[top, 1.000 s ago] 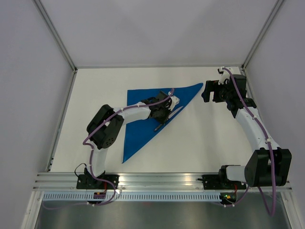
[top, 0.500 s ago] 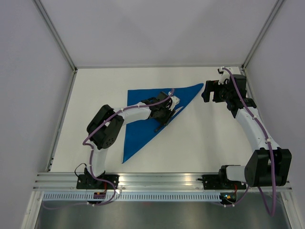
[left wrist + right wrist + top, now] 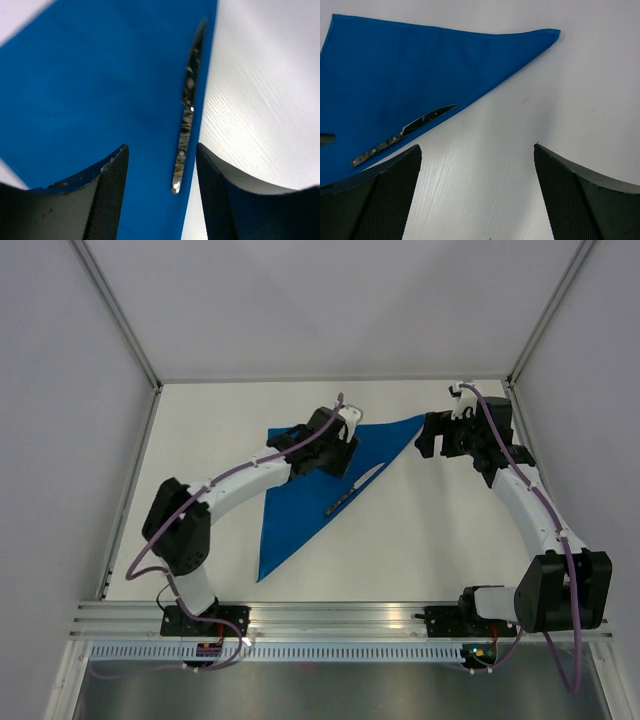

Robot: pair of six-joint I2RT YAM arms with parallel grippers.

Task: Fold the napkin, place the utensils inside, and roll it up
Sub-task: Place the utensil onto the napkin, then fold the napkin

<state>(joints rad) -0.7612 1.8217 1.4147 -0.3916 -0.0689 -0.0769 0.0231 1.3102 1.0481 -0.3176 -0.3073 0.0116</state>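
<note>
fingers (image 3: 107, 200) of the left gripper (image 3: 335, 456) are spread apart with nothing held, above the napkin (image 3: 300, 498), which is folded into a triangle and laid flat on the counter (image 3: 430, 540). a knife (image 3: 352, 490) is seen lying on the cloth just inside its long slanted edge, untouched by either gripper. the right gripper (image 3: 428, 437) is held wide open and empty near the napkin's far right corner.

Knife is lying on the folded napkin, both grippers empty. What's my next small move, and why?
Probably draw the left gripper up and away to the left, to clear the way for the right gripper to reach the napkin. The knife lies along the long edge, both grippers are open, and the left gripper hovers clear above it.
</note>
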